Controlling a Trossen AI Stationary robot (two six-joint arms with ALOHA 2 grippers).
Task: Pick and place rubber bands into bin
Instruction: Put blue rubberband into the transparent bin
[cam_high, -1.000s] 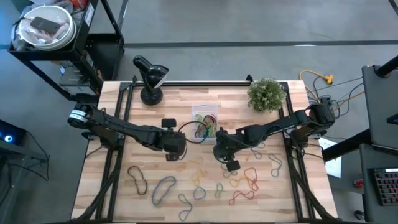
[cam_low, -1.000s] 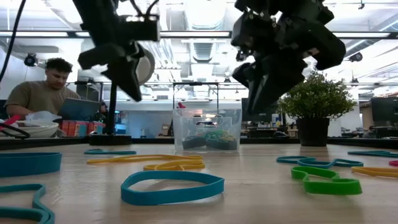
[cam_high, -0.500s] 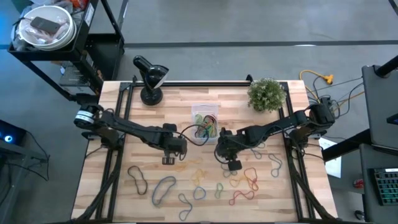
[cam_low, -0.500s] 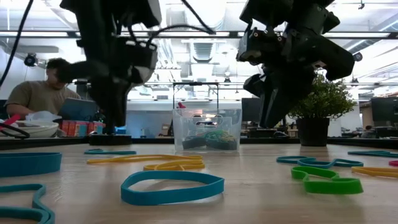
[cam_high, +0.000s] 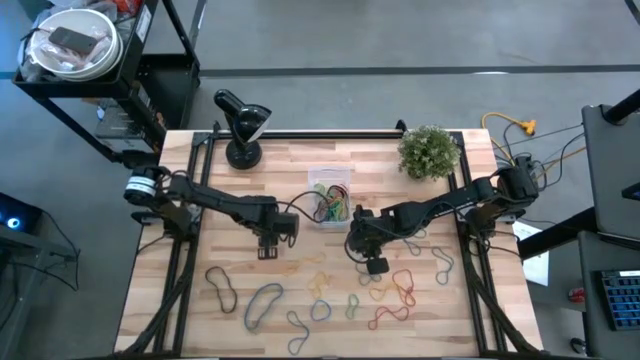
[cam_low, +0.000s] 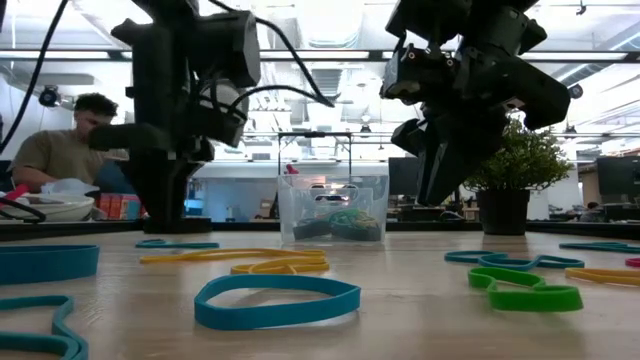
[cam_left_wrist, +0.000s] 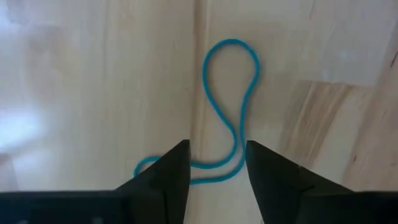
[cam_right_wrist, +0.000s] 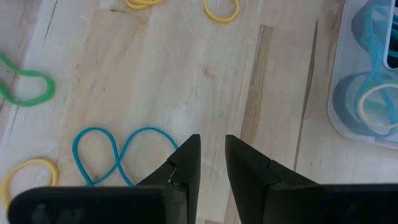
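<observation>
Jaws on the left gripper (cam_left_wrist: 216, 163) are standing apart, nothing between them, pointing down over a blue band (cam_left_wrist: 231, 112) that is lying in a loose figure-eight on the wooden surface (cam_high: 200, 310). In the high view the left gripper (cam_high: 267, 247) is sitting just left of the bin (cam_high: 330, 200), toward the front edge from it.

Right gripper (cam_right_wrist: 212, 158) jaws are showing only a narrow gap and are gripping nothing. In the high view the right gripper (cam_high: 375, 266) is sitting just in front and right of the bin, above the surface. Its wrist view is showing a blue band (cam_right_wrist: 118, 152) near the tips, a green band (cam_right_wrist: 28, 87) and yellow bands (cam_right_wrist: 221, 9) farther out, and the bin wall (cam_right_wrist: 348, 87) to one side.

Bin is sitting mid-surface, behind both grippers, already holding several bands; green and blue ones are showing through the clear wall in the low view (cam_low: 335, 222), other colours hard to confirm.

Remaining rubber bands (cam_high: 330, 295) are lying scattered in front of the bin across the surface, in blue, yellow, green, red and grey. A potted plant (cam_high: 430, 152) is standing behind and right of the bin, a black lamp (cam_high: 243, 128) behind and left.
</observation>
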